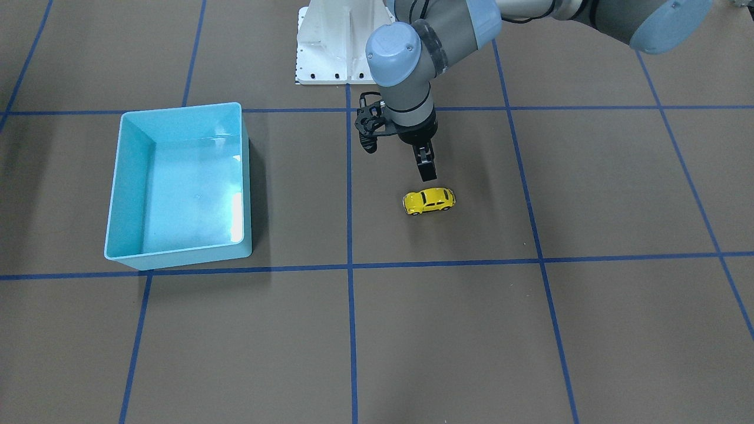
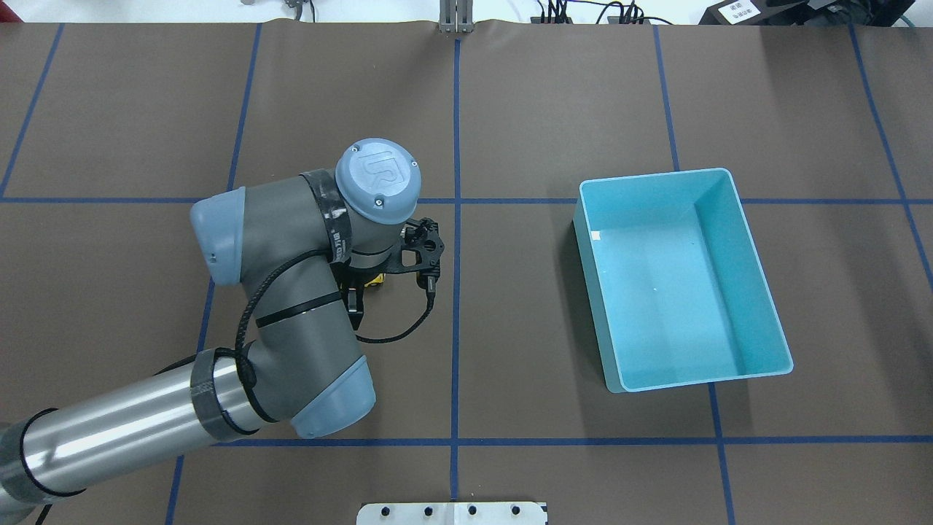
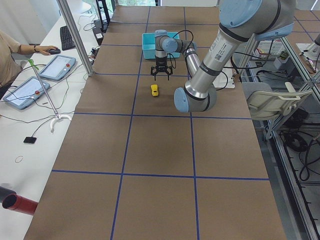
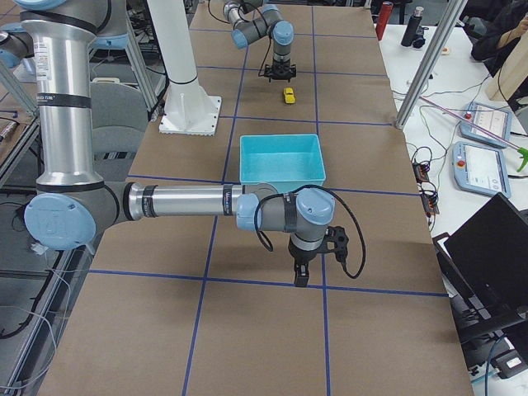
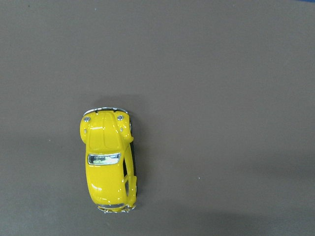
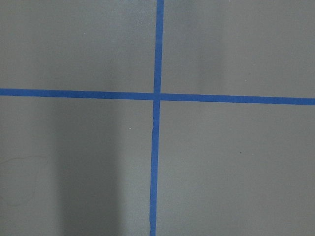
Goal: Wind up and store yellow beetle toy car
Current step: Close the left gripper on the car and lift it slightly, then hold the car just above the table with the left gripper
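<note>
Surface: brown table mat (image 1: 459, 335) crossed by blue tape lines (image 1: 349, 330); light blue rectangular plastic bin (image 1: 177, 258) stands ready as storage.
Toy: tiny glossy yellow beetle toy car (image 1: 429, 201) sits on its wheels, well apart from bin, ungrasped.
Left gripper (image 1: 426, 169): hovers over car, fingers spread, holding nothing, apparently lining up the grasp for winding.
Right gripper (image 4: 301, 275): hangs over bare mat, away from car; whether open, cannot tell.
</note>
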### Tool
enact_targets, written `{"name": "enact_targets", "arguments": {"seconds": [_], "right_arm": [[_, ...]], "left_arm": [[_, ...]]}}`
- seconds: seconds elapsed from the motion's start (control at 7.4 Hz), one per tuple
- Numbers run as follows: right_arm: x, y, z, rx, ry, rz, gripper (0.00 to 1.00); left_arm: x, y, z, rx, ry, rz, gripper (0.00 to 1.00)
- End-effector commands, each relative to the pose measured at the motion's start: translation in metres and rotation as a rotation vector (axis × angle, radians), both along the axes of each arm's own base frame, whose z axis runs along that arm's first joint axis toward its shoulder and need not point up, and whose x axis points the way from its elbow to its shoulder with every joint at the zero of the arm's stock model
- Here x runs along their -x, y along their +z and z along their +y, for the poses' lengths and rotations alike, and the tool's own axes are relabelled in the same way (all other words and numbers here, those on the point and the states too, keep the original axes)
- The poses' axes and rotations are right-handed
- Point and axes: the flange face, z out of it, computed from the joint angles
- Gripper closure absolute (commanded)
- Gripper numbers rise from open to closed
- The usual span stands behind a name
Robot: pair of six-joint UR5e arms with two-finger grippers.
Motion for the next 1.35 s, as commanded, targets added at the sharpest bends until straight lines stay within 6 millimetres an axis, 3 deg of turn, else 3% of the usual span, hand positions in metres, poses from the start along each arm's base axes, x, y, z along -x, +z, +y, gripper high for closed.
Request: {"name": "enact_targets", "arguments": {"seconds": [0.0,0.27,0.54,1.22], "right_arm": [[0.0,0.002,0.0,0.003,-0.001,0.0,0.0],[0.0,0.003,0.0,0.005,-0.001,0.0,0.0],[0.001,0.006,0.0,0.011,-0.002,0.0,0.0],[0.001,0.007,0.0,0.013,-0.002,0.0,0.0]], "left_arm": [[-0.032,0.0,-0.024,0.025,0.015,-0.061,0.01],[-0.035,0.003,-0.038,0.009,-0.066,-0.063,0.01],[-0.045,0.02,-0.062,0.019,-0.175,-0.05,0.03],[-0.066,0.024,-0.061,0.041,-0.16,-0.072,0.03]]}}
